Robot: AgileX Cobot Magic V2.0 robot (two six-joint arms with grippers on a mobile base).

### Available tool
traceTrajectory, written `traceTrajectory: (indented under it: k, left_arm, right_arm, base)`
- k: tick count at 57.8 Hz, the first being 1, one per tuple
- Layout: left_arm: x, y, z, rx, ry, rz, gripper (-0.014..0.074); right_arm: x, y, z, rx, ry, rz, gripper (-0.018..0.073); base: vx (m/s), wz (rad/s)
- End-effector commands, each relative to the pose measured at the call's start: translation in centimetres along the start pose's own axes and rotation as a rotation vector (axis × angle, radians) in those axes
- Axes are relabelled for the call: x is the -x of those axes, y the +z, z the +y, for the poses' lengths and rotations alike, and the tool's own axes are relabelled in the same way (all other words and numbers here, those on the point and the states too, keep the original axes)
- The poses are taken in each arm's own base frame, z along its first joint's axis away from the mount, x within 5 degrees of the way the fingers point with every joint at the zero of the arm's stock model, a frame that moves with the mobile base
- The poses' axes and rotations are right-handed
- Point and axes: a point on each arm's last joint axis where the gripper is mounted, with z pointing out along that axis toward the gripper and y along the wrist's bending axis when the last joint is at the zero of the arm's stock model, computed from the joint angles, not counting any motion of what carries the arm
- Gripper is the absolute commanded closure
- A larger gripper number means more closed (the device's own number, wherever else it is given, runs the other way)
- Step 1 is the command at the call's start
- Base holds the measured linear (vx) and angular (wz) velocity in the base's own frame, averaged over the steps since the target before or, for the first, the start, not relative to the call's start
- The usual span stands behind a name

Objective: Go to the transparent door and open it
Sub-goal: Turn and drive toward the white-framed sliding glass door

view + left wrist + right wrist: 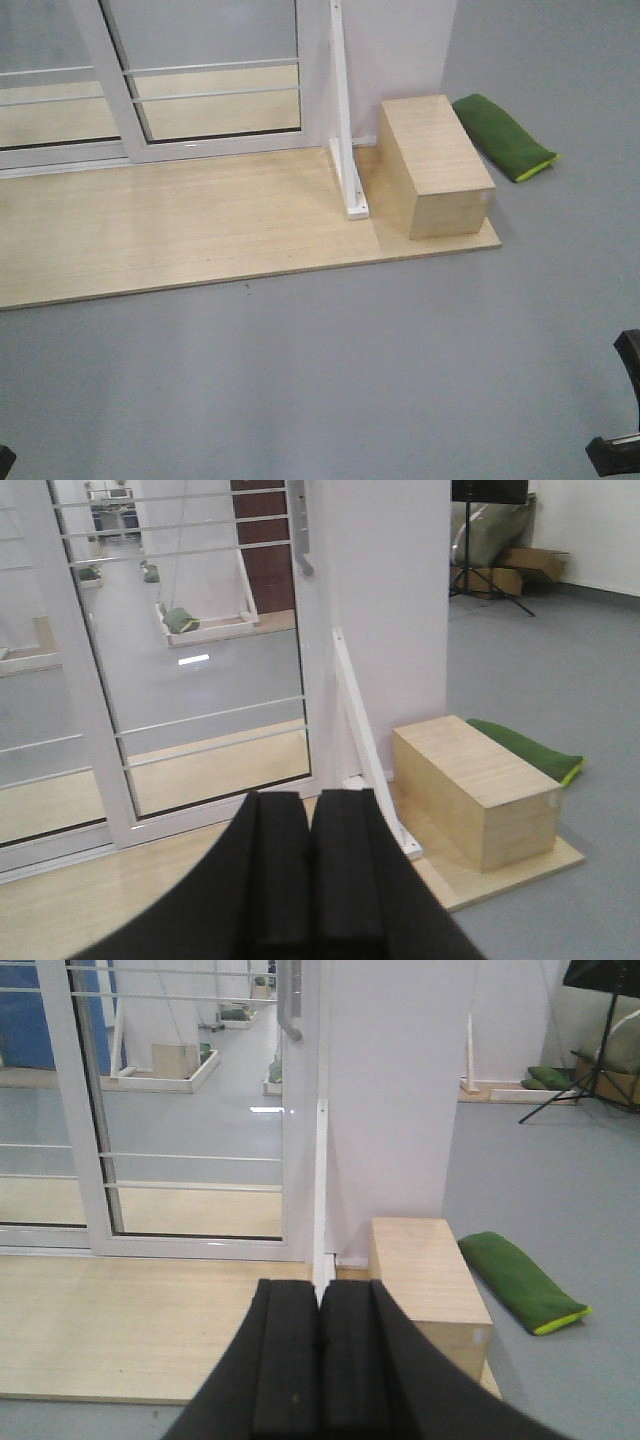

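Note:
The transparent door (pixel 210 70) is a white-framed glass panel with thin white horizontal bars, standing at the back of a light wooden platform (pixel 180 230). Its curved silver-grey handle (pixel 303 540) sits on the right stile, high up, and also shows in the right wrist view as the handle (pixel 290 1005). My left gripper (pixel 310 798) is shut with nothing in it, well short of the door (pixel 200 630). My right gripper (pixel 319 1288) is likewise shut and empty, facing the door (pixel 190 1090) from a distance across the platform.
A second glass panel (pixel 40 70) without a handle stands left of the door. A white slanted brace (pixel 345 130) and white wall (pixel 390 610) flank its right. A wooden box (pixel 432 165) and a green bag (pixel 505 135) lie to the right. Grey floor (pixel 320 370) lies before the platform.

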Motion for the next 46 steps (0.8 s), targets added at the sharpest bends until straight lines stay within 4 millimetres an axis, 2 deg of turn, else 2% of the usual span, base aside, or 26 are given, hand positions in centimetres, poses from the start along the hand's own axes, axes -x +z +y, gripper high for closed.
traceTrajectory:
  k: [1, 46]
  left_arm:
    - [0.54, -0.09, -0.09, -0.011, -0.009, -0.088, 0.0594]
    - [0.54, -0.09, -0.09, -0.011, -0.009, -0.088, 0.0594]
  right_arm:
    - [0.59, -0.11, -0.19, -0.023, -0.004, -0.086, 0.0564]
    - [0.6, -0.11, -0.19, -0.023, -0.004, -0.086, 0.0564]
  base:
    - [0.52, 0.38]
    - [0.51, 0.34]
